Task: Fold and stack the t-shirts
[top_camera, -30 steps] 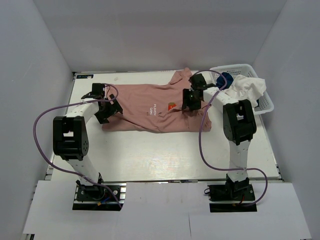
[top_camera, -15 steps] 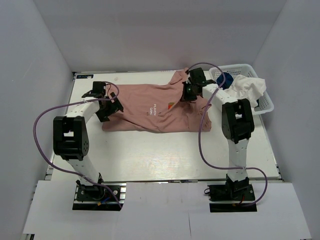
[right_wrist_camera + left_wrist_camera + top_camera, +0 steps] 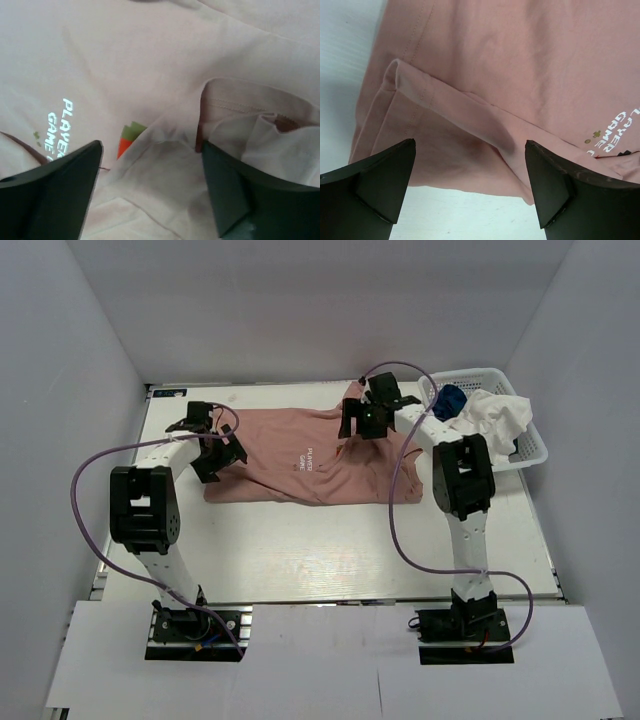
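Top external view is showing the white table (image 3: pixel 300 560) carrying the dusty-pink t-shirt (image 3: pixel 290 455), lying flat at centre, long axis running left to right, collar end pointing right. At upper right, the mesh basket (image 3: pixel 535 452) is holding the white t-shirt (image 3: pixel 495 412) and blue t-shirt (image 3: pixel 450 400). The left gripper (image 3: pixel 218 455) is hovering over the pink shirt's left end and the right gripper (image 3: pixel 360 428) over its upper chest, both with fingers spread, gripping nothing.

Under my black jaws, the dusty-pink t-shirt (image 3: pixel 270 460) has a small chest print (image 3: pixel 62 125) of white letters with an orange and green mark. I also see a royal-blue t-shirt (image 3: pixel 450 400), a white t-shirt (image 3: pixel 495 415), a white mesh basket (image 3: pixel 537 450) and a white surface (image 3: pixel 300 550).
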`<state>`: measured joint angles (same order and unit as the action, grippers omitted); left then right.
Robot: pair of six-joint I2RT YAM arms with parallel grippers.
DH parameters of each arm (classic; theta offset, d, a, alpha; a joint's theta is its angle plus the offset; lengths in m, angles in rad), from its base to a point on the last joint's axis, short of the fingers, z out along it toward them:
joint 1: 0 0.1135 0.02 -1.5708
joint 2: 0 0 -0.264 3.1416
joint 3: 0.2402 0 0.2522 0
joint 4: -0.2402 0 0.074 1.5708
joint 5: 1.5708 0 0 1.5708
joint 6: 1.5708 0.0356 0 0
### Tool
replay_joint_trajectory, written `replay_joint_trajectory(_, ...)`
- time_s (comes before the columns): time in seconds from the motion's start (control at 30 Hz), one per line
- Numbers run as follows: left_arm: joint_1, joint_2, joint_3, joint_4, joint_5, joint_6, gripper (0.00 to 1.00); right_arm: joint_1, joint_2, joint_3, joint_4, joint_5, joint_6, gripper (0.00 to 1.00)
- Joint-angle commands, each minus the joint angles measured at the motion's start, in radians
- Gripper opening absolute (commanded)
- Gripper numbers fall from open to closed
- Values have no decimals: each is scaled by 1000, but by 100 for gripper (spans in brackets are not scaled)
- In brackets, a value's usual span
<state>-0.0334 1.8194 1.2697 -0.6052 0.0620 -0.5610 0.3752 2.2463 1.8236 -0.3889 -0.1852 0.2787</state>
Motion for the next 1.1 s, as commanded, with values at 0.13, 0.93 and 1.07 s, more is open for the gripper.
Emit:
replay_joint_trajectory(0.13,-13,-37,16,61,51,9,100,8,-343,-197,50,72,-56,90)
replay_joint_trajectory(0.93,-43,2,-214,107,-10,-19,100,-134,-525,-885,188,90,166,90)
replay_joint_trajectory(1.07,-52,-66,-300,76,-14,-10,100,-134,-600,-1009,156,78,178,90)
